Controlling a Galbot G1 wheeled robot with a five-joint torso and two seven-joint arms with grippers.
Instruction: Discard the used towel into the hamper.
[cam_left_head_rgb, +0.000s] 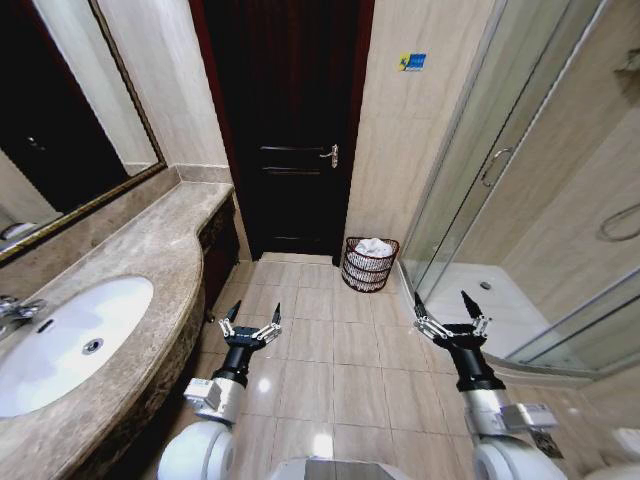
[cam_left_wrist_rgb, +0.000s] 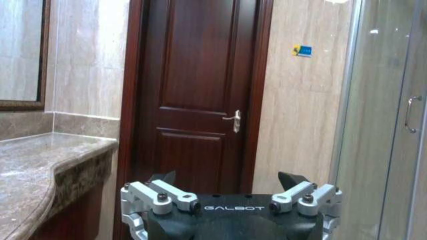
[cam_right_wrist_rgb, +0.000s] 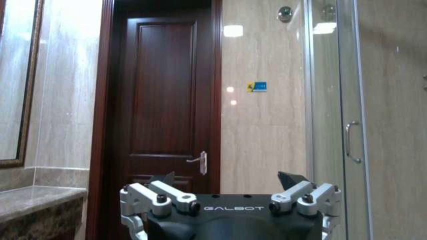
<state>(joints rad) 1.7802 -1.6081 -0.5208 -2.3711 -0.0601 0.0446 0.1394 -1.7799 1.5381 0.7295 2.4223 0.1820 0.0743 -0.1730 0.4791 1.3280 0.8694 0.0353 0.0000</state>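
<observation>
Hamper (cam_left_head_rgb: 370, 265): small round basket of dark reddish-brown wire, openwork, with horizontal rings and a thicker rim, narrowing toward the base. It is stood on the tiled floor (cam_left_head_rgb: 330, 350) against the beige wall, between the dark wooden door (cam_left_head_rgb: 285, 120) and the glass shower enclosure (cam_left_head_rgb: 500, 190).

Towel (cam_left_head_rgb: 374, 246): white, bunched, seen heaped at the hamper's mouth and rising just above the rim.

Left gripper (cam_left_head_rgb: 250, 322): held well above the floor tiles beside the marble vanity counter (cam_left_head_rgb: 150, 260), pointed forward toward the door. Its fingers are spread wide apart and nothing is held between them. In the left wrist view the same gripper (cam_left_wrist_rgb: 229, 181) is seen aimed at the door's lower panels.

Right gripper (cam_left_head_rgb: 452, 313): held at similar height near the shower's edge, pointed forward, well apart from the hamper. Its fingers are likewise spread wide with nothing held; it is seen again in the right wrist view (cam_right_wrist_rgb: 229, 180).

Sink (cam_left_head_rgb: 70, 340): white basin set in the counter.
</observation>
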